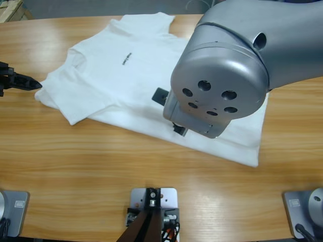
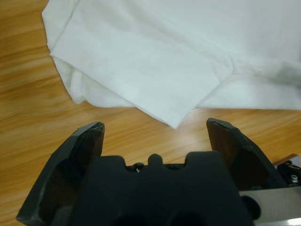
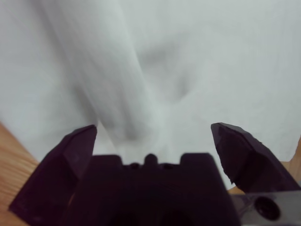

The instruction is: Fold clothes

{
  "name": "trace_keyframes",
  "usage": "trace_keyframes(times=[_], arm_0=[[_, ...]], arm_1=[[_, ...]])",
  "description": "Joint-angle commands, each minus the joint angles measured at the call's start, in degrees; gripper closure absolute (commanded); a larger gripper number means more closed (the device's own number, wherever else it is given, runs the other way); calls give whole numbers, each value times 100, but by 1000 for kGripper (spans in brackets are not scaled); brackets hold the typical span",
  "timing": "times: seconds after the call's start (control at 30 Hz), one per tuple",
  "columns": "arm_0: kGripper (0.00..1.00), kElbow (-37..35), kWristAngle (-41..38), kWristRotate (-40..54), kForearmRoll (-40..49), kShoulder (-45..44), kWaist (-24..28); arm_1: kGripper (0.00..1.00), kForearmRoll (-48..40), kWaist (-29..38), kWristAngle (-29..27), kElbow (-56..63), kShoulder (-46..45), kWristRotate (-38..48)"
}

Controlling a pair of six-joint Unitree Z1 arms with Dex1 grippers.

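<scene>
The clothes are one white T-shirt [image 1: 116, 85] lying spread flat across the back of the wooden table, with a small black print [image 1: 126, 58] on the chest. My left gripper [image 1: 35, 84] comes in from the left edge and stops just short of the near sleeve. In the left wrist view the left gripper [image 2: 155, 129] is open and empty, with the sleeve corner of the T-shirt [image 2: 164, 61] just ahead. My right gripper [image 3: 153, 132] is open close above the T-shirt [image 3: 188, 61], holding nothing. The right arm's silver elbow [image 1: 222, 75] hides it in the high view.
The bare wood of the table [image 1: 101, 166] runs along the front and left of the shirt. The big elbow covers the shirt's right middle. A light wooden object [image 1: 10, 9] sits past the table's far left corner.
</scene>
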Motion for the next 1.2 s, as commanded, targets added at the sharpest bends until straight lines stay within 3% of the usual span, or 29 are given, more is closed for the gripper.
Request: trace_keyframes(times=[0.03, 0.53, 1.2], arm_0=[[161, -4, 87, 36, 78, 23, -38], [161, 5, 122, 36, 78, 6, -38], [159, 17, 122, 27, 78, 15, -38]], arm_1=[[0, -112, 81, 58, 47, 455, -7], [0, -105, 81, -415, -61, 604, -140], [0, -66, -527, -1118, -90, 462, -332]])
